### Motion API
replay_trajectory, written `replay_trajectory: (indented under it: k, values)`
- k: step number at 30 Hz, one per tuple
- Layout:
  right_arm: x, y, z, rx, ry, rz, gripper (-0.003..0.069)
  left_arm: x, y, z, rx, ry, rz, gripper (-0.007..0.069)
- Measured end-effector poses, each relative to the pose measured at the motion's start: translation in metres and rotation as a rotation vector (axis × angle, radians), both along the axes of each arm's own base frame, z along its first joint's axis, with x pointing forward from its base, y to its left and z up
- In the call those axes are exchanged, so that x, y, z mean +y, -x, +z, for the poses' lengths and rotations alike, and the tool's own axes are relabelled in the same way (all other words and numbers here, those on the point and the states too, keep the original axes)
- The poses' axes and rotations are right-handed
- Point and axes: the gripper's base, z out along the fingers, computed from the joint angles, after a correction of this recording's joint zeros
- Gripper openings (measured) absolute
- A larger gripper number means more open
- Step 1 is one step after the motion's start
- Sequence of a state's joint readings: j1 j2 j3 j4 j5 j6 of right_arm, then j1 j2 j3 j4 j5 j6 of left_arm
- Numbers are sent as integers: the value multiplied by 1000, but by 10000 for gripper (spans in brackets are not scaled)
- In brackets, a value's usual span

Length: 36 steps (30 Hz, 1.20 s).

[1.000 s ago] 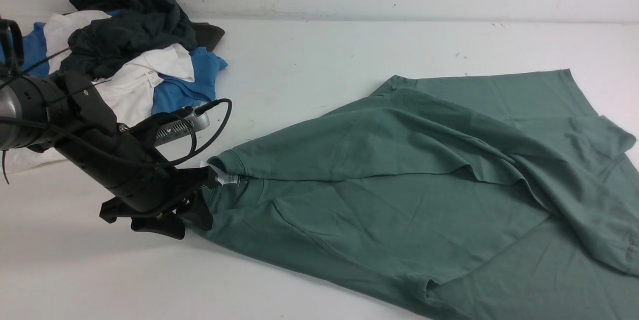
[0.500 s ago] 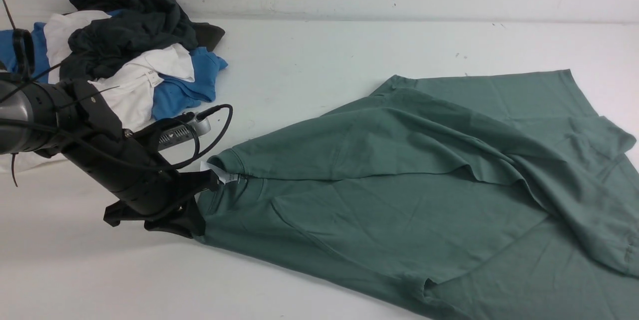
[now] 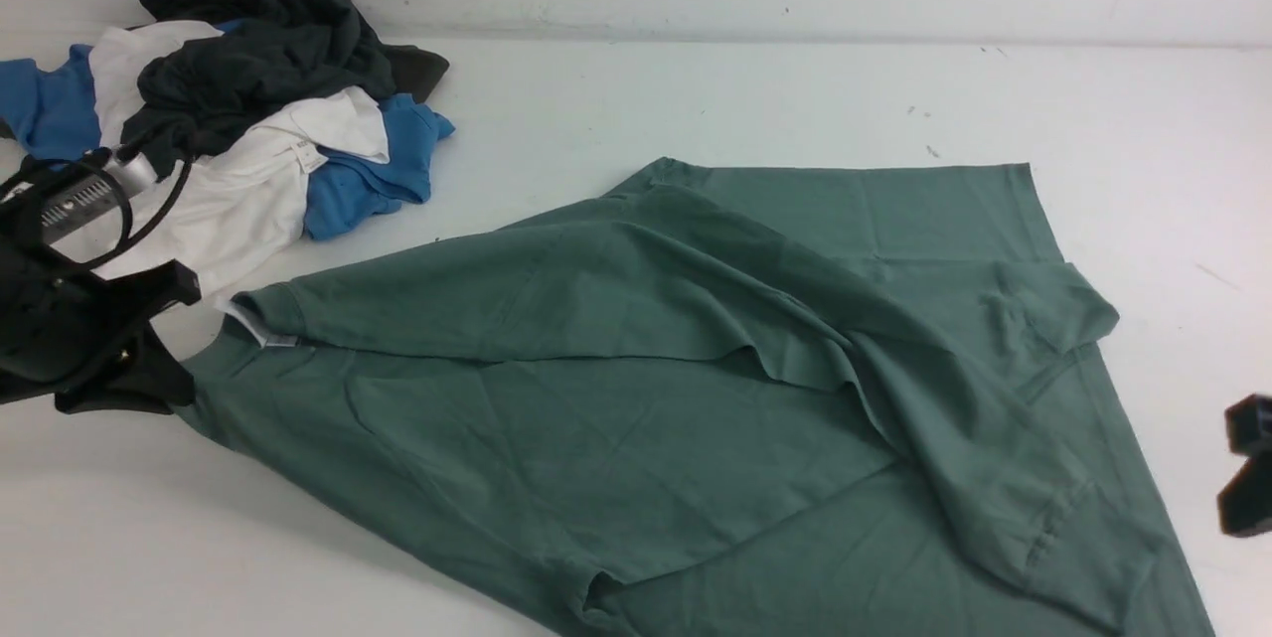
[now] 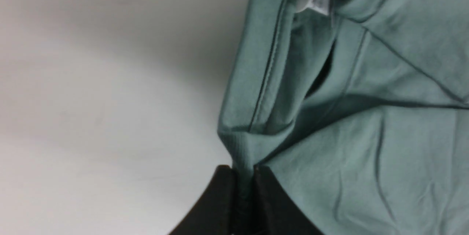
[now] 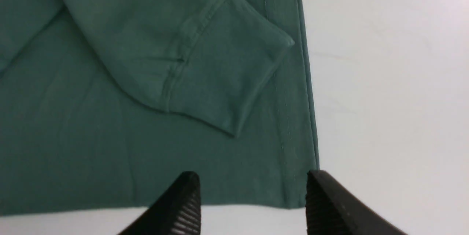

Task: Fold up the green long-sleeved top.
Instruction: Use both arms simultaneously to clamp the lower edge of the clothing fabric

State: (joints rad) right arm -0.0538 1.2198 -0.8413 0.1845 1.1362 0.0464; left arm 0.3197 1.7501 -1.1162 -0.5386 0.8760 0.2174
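While stretching out rather than folding proper, holding the top (image 3: 616, 398) by its neck rib, with the left gripper (image 4: 242, 176) pressed together on the fabric just beside the white label (image 3: 260, 331). Lying over the middle and right of the table (image 3: 696, 90), collar toward the robot's left, hem toward its right, one sleeve (image 3: 944, 418) thrown across the body and its cuff (image 5: 220, 81) resting near a hem corner. Poised at that corner with the right gripper (image 5: 253, 180), spread wide and gripping nothing. Judged as the flattening step before any fold. Next, likely: lower and close on the hem corner, pull gently against the collar grip to smooth the body, then lift the sleeve clear. Keep off the clothes pile (image 3: 248, 120) near the collar.
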Motion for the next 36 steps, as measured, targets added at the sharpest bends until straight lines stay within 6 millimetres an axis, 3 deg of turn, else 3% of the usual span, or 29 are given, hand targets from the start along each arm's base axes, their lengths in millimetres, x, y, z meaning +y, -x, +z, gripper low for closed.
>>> replay_trajectory:
  k: [4,11,26,31,35,36]
  values:
    - [12,17,-28,106,16,70,366,3,3,-1,26,-19,-21,27]
    - [6,42,-69,208,80,51,367,3,4,-2,35,-24,-29,27]
    - [3,18,-111,262,109,37,349,3,5,-2,44,-26,-36,27]
    - [4,10,-115,279,108,43,203,3,6,-2,47,-25,-38,27]
    - [3,9,-113,267,126,59,36,2,6,-2,54,-24,-43,27]
    - [3,9,-113,265,128,60,34,2,7,-2,56,-22,-44,27]
